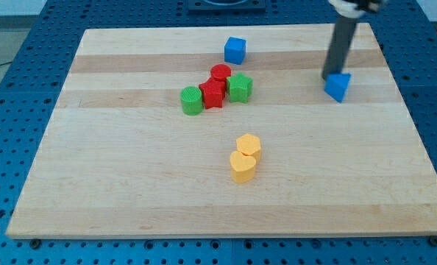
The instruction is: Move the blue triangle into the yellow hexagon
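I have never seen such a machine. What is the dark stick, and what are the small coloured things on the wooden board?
The one camera looks down on a wooden board. The dark stick is a robot arm's rod; it holds nothing and only pushes. Its tip touches a blue block at the view's right, on that block's upper left. Another blue block sits near the top. In the middle, two red blocks lie between a green block and a second green block. Lower down, two yellow blocks touch each other.
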Motion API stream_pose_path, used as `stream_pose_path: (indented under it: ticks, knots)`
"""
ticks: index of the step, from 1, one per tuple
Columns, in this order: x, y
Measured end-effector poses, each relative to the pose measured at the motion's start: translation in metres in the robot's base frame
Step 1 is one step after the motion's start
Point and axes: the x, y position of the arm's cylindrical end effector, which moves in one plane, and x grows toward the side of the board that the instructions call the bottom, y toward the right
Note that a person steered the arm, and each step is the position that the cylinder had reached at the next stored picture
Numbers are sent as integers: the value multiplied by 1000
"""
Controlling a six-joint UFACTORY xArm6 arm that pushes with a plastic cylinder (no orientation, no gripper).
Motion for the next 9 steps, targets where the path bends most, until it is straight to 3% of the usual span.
stream_pose_path:
  ticks: [1,2,3,5,6,7,9]
  knots:
    - [59,3]
    - [73,17]
    - [73,18]
    - [67,82]
    - [111,77]
    - [113,-3]
    - [101,17]
